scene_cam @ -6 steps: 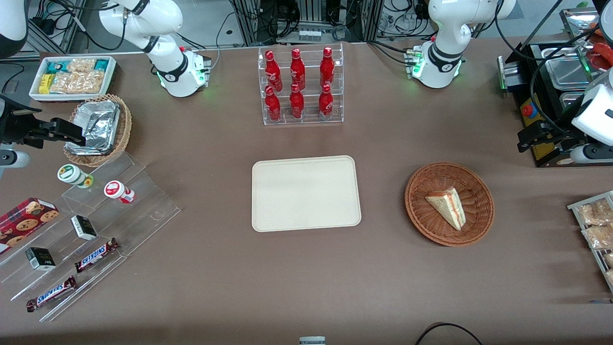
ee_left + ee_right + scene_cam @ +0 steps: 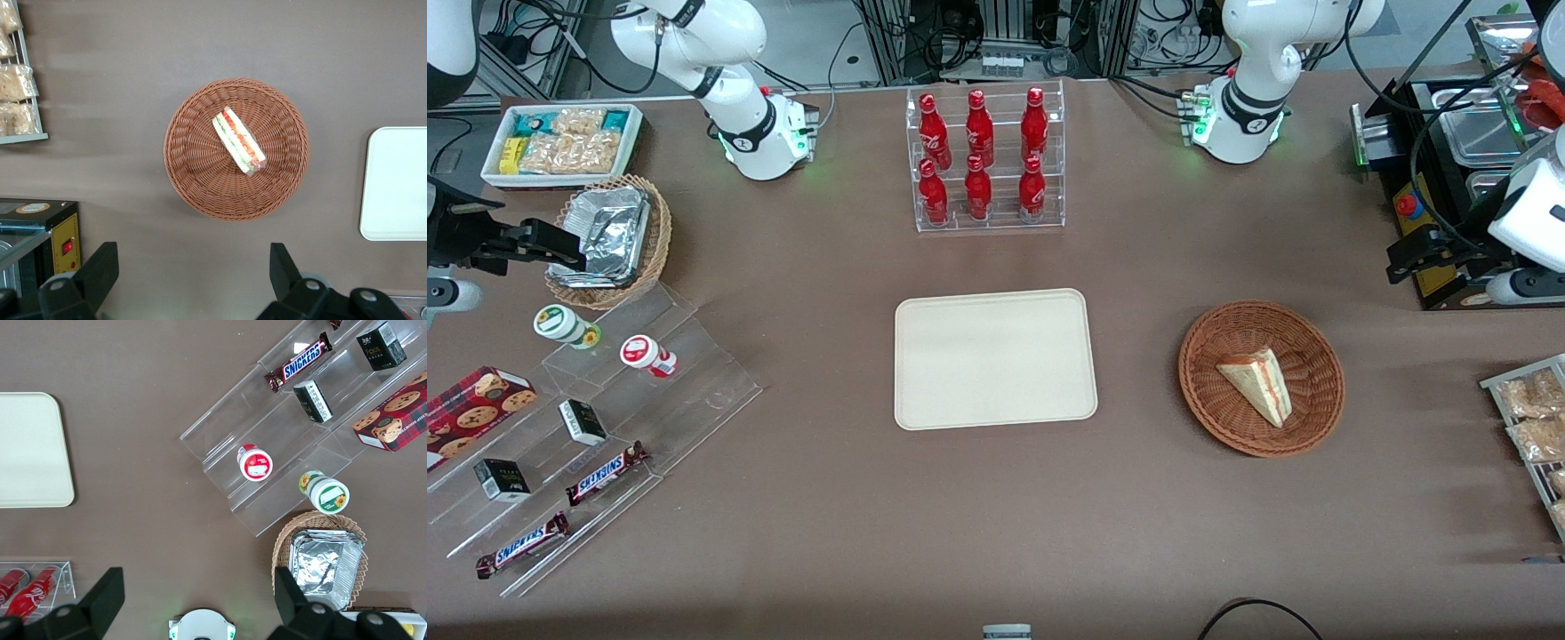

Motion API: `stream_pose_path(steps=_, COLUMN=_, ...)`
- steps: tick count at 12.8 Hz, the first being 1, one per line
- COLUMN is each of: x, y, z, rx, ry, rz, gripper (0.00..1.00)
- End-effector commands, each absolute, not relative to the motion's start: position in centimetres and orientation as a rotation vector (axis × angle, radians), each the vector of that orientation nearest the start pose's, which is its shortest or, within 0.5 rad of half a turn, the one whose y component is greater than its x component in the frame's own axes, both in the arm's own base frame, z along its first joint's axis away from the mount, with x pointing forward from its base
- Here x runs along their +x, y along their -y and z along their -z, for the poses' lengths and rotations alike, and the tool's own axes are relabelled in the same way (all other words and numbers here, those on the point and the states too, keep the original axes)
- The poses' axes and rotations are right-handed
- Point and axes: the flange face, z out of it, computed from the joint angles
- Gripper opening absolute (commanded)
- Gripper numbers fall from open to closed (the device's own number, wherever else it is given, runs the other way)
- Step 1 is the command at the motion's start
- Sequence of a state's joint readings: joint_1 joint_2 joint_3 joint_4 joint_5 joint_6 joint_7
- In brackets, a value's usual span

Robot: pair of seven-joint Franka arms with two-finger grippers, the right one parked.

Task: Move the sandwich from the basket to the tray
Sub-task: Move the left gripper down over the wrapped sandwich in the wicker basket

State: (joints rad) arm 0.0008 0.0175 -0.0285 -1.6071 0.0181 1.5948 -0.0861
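The sandwich (image 2: 1258,384) is a pale wedge with red and green filling; it lies in the round reddish-brown basket (image 2: 1209,400). The cream tray (image 2: 994,358) lies flat mid-table beside the basket and holds nothing. My left gripper (image 2: 1402,258) hangs above the table, farther from the front camera than the basket and toward the working arm's end. It is open and empty. The left wrist view looks down on the sandwich (image 2: 239,141) in the basket (image 2: 193,173), with the tray's edge (image 2: 397,183) and the spread fingers (image 2: 100,267) in sight.
A rack of red bottles (image 2: 983,160) stands farther from the front camera than the tray. A wire rack of snack packets (image 2: 1534,418) and a black box with a red button (image 2: 1409,206) sit near the basket. A clear stepped stand (image 2: 605,418) and foil-lined basket (image 2: 609,240) lie toward the parked arm's end.
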Motion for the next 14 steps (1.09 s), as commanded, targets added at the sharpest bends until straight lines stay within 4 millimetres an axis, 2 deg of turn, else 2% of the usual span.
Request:
stream_pose_path(steps=1, x=57.2, y=2.0, z=-56.6, rx=-3.097, ry=0.199, rz=-0.077, gripper=1.00)
stream_pose_path(steps=5, x=57.1, y=2.4, z=-50.8, rx=-3.094, ry=0.300, rz=-0.055, gripper=1.00)
stream_pose_path(steps=6, x=56.9, y=2.5, z=-49.2, rx=-3.092, ry=0.376, rz=-0.034, gripper=1.00)
stream_pose_path(steps=9, x=56.0, y=5.4, z=-43.9, rx=-3.052, ry=0.687, rz=0.045, gripper=1.00)
stream_pose_path(steps=14, x=54.0, y=5.4, z=-37.6, rx=-3.046, ry=0.832, rz=0.144, gripper=1.00)
